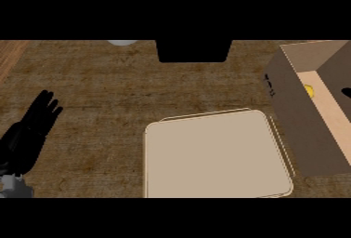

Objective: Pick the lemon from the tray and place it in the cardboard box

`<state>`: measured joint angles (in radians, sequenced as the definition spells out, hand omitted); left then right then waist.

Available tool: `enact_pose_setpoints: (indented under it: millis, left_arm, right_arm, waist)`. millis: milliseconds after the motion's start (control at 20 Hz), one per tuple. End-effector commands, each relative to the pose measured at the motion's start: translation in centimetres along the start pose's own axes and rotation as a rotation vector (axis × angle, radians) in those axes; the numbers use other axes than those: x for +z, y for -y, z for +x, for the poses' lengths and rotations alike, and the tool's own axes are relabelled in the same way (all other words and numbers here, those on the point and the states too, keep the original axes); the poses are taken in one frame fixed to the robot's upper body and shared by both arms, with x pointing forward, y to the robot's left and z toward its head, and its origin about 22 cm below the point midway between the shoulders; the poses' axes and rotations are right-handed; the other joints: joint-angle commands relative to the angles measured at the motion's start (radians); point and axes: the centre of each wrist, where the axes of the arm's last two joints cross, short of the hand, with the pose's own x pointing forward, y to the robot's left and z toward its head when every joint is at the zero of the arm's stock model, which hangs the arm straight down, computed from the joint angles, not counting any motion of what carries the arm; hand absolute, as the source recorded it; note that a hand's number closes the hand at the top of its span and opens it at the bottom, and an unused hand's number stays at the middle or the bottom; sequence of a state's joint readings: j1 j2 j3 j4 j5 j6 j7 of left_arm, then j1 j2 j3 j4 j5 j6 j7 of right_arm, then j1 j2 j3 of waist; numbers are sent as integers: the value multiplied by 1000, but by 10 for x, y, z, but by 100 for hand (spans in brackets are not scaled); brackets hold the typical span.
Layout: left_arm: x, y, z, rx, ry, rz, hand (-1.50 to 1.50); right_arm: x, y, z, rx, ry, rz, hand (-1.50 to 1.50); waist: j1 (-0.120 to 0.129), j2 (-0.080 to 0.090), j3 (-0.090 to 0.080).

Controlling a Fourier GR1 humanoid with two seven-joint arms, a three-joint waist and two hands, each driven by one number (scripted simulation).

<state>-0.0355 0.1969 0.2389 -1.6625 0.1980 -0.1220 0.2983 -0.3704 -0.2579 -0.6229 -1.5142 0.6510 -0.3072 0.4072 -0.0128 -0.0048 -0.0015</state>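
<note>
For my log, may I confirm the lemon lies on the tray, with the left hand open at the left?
Not quite: the head view shows the lemon inside the cardboard box, not on the tray; the left hand is open.

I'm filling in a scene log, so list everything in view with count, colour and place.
counter: one, brown, across the view
tray: one, beige, lower middle
cardboard box: one, brown, right edge, top open
lemon: one, yellow, inside the box, partly hidden
black object: one, black, top middle, unidentifiable
pale object: one, pale grey, top edge, cut off
left forearm: one, grey, lower left corner
left hand: one, black, left edge, fingers straight, resting
right hand: one, black, right edge, over the box, only a fingertip in view
</note>
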Motion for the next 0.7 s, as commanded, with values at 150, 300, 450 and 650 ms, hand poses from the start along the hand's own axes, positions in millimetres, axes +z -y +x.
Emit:
enact_pose_setpoints:
  millis: [150,300,450,650]
  left_arm:
    - [-7,15,13,11,-10,5,0]
    - [-7,-3,1,16,-1,12,0]
    - [-8,5,-5,-3,-9,-12,0]
    - [2,-5,5,-3,-6,-9,0]
  right_arm:
    - [-1,78,-32,-80,5,-12,-150]
    - [5,92,-49,-61,15,27,-150]
    - [-3,103,-59,-76,39,35,-150]
    - [13,133,-69,-49,31,12,-150]
  waist:
    - [0,2,2]
    - [6,4,2]
    - [9,4,2]
    - [9,3,2]
